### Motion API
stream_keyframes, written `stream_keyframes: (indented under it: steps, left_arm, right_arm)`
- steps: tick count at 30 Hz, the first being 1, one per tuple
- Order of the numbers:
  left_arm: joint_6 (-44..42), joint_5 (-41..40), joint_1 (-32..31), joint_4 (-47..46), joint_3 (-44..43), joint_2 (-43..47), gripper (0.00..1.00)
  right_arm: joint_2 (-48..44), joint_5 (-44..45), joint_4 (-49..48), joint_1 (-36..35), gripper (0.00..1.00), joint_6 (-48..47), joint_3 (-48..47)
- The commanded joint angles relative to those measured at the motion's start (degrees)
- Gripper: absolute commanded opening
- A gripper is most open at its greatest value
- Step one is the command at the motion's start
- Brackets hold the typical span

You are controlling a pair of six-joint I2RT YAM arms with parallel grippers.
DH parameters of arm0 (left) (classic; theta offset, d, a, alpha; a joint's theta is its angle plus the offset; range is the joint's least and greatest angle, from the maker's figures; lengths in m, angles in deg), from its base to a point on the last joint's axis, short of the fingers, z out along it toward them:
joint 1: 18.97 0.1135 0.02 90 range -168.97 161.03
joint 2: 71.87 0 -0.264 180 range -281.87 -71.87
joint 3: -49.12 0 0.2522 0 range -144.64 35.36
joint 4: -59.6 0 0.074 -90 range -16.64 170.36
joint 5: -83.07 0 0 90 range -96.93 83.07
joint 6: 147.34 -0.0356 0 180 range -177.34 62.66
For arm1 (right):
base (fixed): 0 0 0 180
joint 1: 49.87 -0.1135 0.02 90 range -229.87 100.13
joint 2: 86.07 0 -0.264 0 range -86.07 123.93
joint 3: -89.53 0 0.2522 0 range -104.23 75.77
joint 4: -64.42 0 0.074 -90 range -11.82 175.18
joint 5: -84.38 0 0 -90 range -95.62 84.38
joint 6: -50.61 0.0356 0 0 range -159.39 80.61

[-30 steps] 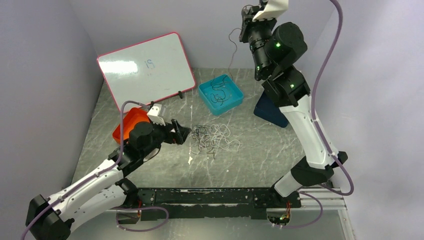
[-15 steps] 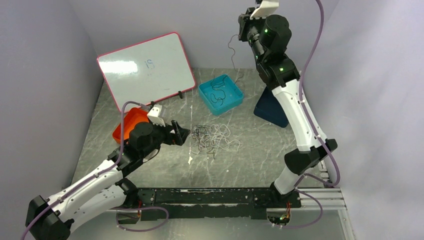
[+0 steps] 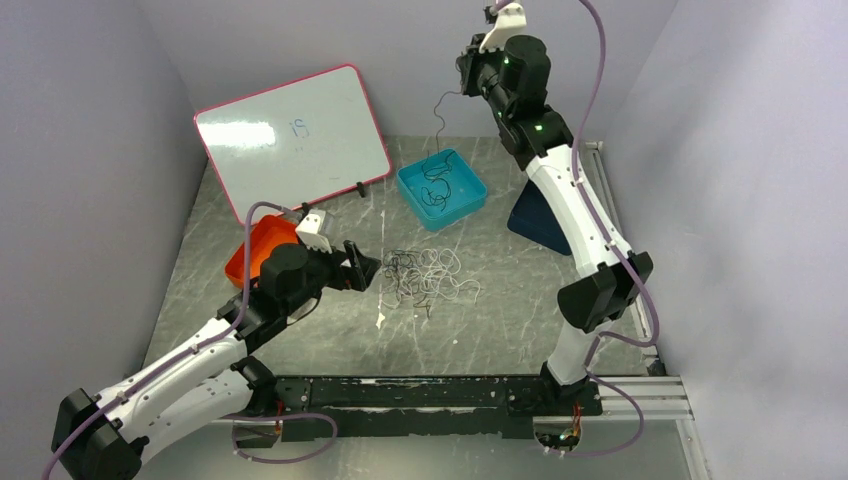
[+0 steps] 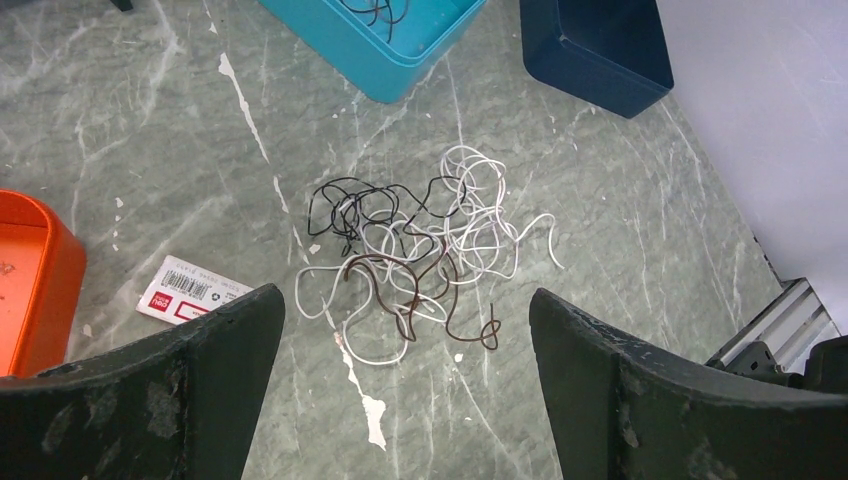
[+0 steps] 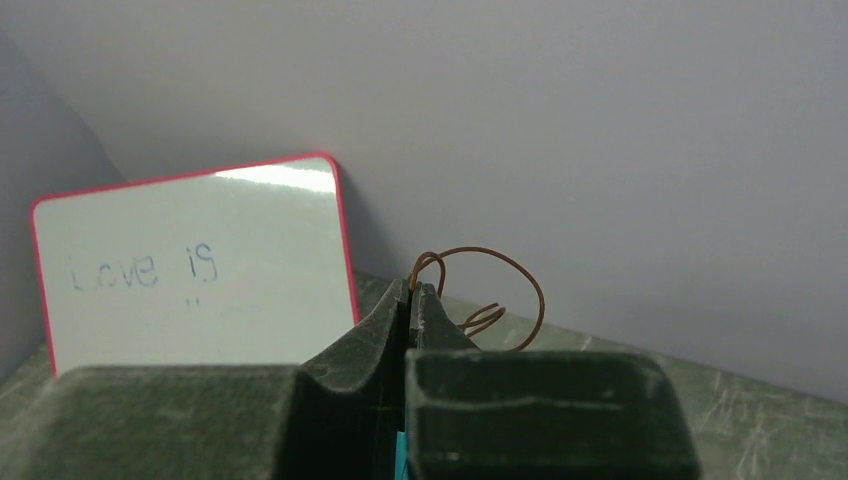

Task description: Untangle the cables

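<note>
Grey marbled bench [image 3: 520, 310] holds tangled cables [image 4: 420, 260] at its middle, with the left fingers [image 4: 200, 380] wide apart just beside them. Raised high, the right fingers [image 5: 380, 330] pinch one brown cable [image 5: 482, 249] hanging down to the teal tray [image 3: 460, 212].

Loose tangle of white, black, brown cables [image 4: 415, 262] on table [image 4: 620, 330]

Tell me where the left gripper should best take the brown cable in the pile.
Probably at the small looped tail of the brown cable, which juts out at the edge, clear of the white cables. Bring the left gripper straight down, jaws astride the strand: it lies flat on the table, so a sideways approach would likely push it.
</note>
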Motion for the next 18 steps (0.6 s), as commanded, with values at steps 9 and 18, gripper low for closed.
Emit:
stream_keyframes:
  steps: [9,18]
  left_arm:
    - [-0.5,1.4,0.3,0.7,-0.4,0.3,0.97]
    - [-0.2,2.0,0.3,0.5,-0.1,-0.1,0.97]
  right_arm:
    - [3.0,-3.5,-1.3,1.5,0.00,2.6,7.1]
    - [3.7,-7.9,-0.7,1.6,0.05,5.6,15.7]
